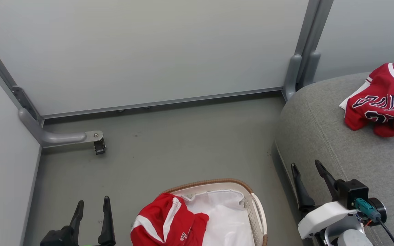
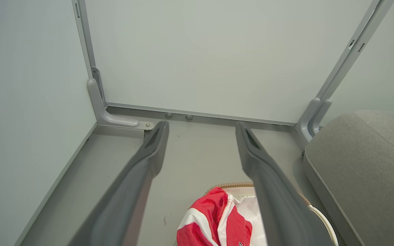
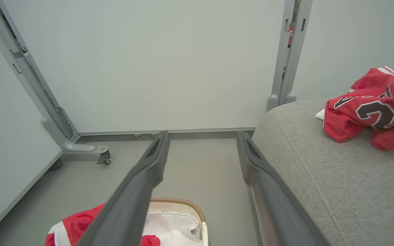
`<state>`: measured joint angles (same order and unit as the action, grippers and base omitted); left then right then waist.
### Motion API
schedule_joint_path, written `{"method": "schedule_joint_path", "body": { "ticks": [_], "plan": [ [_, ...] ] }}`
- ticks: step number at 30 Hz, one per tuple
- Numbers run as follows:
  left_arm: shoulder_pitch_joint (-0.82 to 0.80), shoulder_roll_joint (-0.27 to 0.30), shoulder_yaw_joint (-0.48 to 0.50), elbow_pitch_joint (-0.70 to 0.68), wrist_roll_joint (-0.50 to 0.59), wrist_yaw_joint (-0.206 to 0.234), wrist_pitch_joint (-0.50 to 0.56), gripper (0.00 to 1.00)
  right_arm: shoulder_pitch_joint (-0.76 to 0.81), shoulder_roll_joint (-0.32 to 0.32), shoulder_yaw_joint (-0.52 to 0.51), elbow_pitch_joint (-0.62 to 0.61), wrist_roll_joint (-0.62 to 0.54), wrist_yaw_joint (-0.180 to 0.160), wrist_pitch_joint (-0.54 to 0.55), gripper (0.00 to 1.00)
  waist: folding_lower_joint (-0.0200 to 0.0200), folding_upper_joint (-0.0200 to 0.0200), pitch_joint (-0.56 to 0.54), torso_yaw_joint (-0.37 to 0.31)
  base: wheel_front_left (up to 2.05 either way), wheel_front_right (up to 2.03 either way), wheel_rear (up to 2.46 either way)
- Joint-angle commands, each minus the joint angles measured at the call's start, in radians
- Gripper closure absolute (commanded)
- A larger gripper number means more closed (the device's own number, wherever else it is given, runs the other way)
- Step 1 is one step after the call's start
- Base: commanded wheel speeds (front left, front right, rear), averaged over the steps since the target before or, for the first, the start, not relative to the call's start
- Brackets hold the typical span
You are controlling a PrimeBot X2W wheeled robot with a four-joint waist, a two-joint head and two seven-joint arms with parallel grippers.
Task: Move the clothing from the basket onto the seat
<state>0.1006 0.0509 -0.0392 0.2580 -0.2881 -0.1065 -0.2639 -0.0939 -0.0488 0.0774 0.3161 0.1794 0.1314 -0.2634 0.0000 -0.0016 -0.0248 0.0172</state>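
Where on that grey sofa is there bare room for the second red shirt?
The seat is bare from its rounded left edge across to the red jersey, and nearer the robot below that jersey. Crowded: its far right part, where the jersey lies bunched.

— From up at the head, how much of the basket (image 1: 214, 181) do you get?
— The far end. The near end runs off the bottom edge, and the jersey in the basket (image 1: 162, 218) goes with it. That jersey also covers the left side of the liner (image 1: 224, 212).
— Any lettering on it?
— A scrap at the very bottom, too small to read.
— And the jersey on the seat (image 1: 381, 102)?
— Cut by the right edge, and crumpled, so its letters and number fold partly out of sight. The seat (image 1: 337, 143) runs off right and bottom too.
— The left gripper (image 1: 93, 201)?
— Most of its body drops below the bottom edge. From its wrist, one blurred finger (image 2: 268, 184) hides the basket's right side.
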Motion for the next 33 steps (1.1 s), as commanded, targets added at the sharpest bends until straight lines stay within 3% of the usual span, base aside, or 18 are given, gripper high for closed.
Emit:
{"method": "schedule_joint_path", "body": {
  "ticks": [1,11,21,33],
  "plan": [
    [-0.017,-0.001,-0.003,0.0,0.007,-0.005,-0.001,0.0,-0.007,-0.003,-0.003,-0.005,0.002,-0.001,-0.002,0.0,0.0,0.0016,0.002,-0.001,0.0,0.0,0.0],
    [-0.041,-0.001,-0.035,0.0,0.036,-0.008,-0.001,0.0,-0.023,-0.003,-0.013,-0.021,-0.006,-0.001,-0.002,0.0,0.0,0.0016,0.038,-0.009,0.0,0.0,0.0],
    [-0.194,0.019,-0.114,0.053,0.107,-0.019,-0.001,0.0,-0.115,-0.003,-0.048,-0.062,-0.031,-0.001,-0.002,0.0,0.0,0.0016,0.175,-0.031,0.0,0.0,0.0],
    [-0.467,0.041,-0.29,0.305,0.17,-0.024,0.045,0.0,-0.272,-0.003,-0.102,-0.137,-0.061,-0.001,-0.002,0.0,0.0,0.0016,0.408,-0.092,0.0,0.0,0.0]
  ]
}}
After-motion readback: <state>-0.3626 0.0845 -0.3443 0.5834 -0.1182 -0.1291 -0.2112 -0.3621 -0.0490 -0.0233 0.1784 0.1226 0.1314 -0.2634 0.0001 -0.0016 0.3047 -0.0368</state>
